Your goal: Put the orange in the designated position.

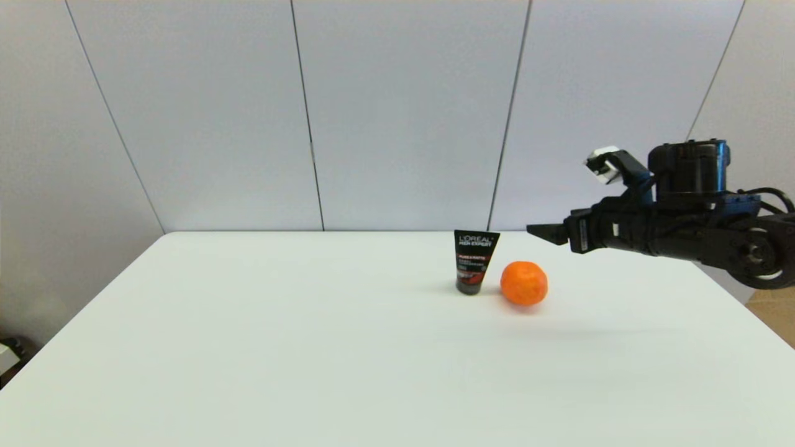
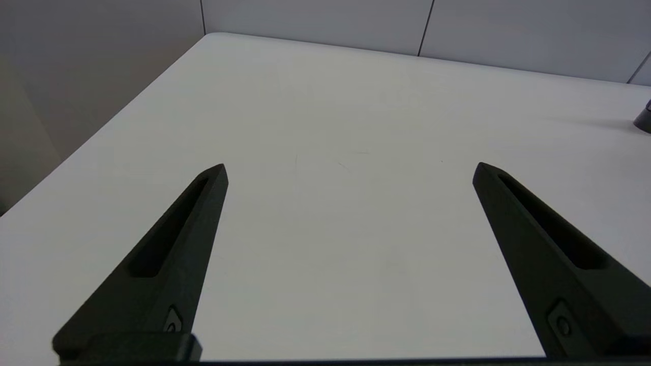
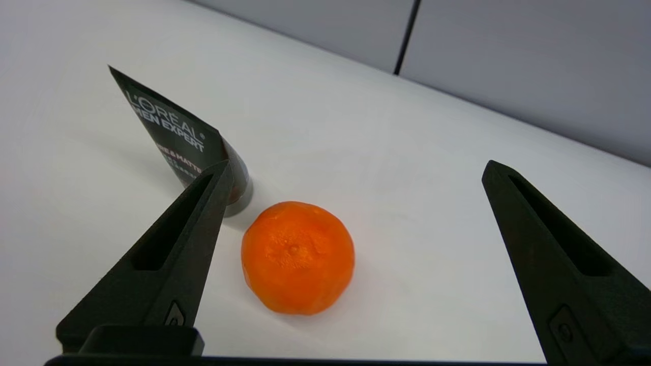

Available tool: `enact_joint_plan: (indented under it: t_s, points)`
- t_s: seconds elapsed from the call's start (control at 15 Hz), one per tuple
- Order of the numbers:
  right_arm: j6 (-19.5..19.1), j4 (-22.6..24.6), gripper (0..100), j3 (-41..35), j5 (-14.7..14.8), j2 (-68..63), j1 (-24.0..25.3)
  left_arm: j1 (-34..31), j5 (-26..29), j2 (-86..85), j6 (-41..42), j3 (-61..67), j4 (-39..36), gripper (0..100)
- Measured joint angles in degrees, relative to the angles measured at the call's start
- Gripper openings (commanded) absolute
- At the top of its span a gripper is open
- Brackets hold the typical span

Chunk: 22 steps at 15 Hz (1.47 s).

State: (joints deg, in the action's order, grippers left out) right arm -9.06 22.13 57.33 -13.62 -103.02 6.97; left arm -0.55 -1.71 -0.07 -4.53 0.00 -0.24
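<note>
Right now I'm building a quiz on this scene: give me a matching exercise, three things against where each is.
Things:
1. orange
2. tube
3. right gripper

Places:
A. standing upright on the table
B. in the air, open, above and to the right of the fruit
C. lying on the table just right of the black container

Pairs: 1-C, 2-A, 3-B

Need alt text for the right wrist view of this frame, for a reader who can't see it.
A small round bright-orange fruit sits on the white matte table, ahead of the right hand, whose two black fingers are spread wide open above it. A black L'Oreal tube stands just beside the fruit, partly hidden behind one finger.
</note>
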Motion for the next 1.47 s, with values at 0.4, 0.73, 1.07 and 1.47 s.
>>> enact_joint_plan:
  t_s: [0.4, 0.73, 1.07, 1.47]
  points:
    - [0.2, 0.7, 100, -5.8, 0.0, 10.8, -2.6, 0.0, 0.0, 0.0, 0.0, 0.0, 0.0, 100]
    - [0.1, 0.8, 100, -9.9, 0.0, 19.1, -4.7, 0.0, 0.0, 0.0, 0.0, 0.0, 0.0, 100]
    - [0.1, 0.9, 100, -16.0, 0.0, 27.9, -7.0, 0.0, 0.0, 0.0, 0.0, 0.0, 0.0, 100]
    - [0.1, 0.9, 100, -23.1, -0.1, 39.4, -7.7, 0.0, 0.0, 0.0, 0.0, 0.0, 0.0, 100]
